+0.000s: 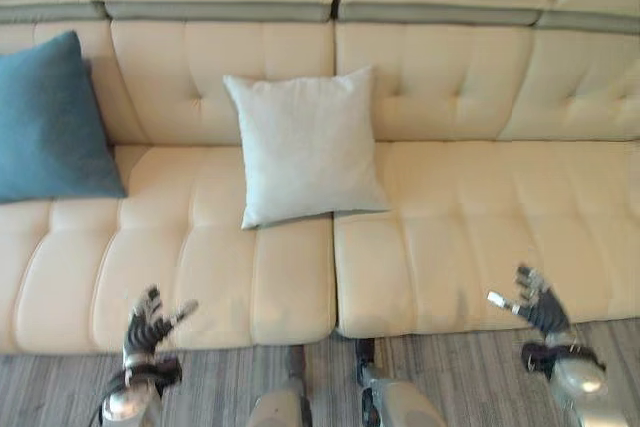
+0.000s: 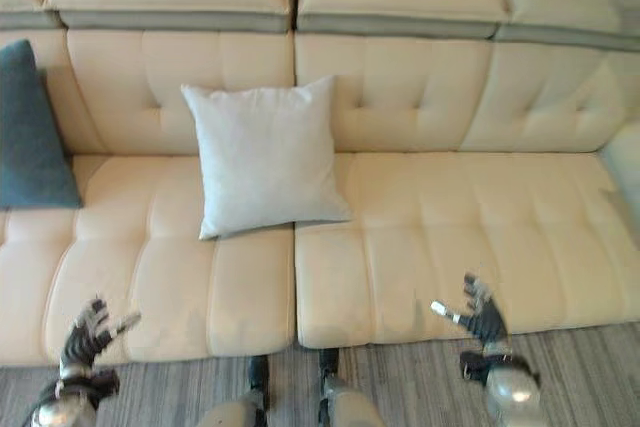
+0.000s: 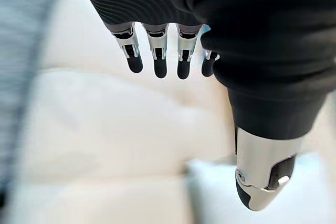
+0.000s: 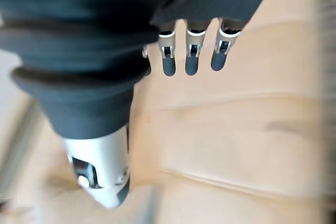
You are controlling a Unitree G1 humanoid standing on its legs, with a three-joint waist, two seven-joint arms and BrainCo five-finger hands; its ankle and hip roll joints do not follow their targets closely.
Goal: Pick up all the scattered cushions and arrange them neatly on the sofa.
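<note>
- On cream sofa (image 1: 470, 227): white cushion (image 1: 305, 147) upright at mid backrest; blue cushion (image 1: 50, 122) well to its left.
- L hand (image 1: 148, 325), R hand (image 1: 535, 302): fingers spread, holding nothing, at sofa's front edge.

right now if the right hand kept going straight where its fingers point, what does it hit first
Probably the cream sofa seat itself. The right hand, open and empty, points over the bare seat section; the white cushion sits well off to its left. Depth is hard to judge.
</note>
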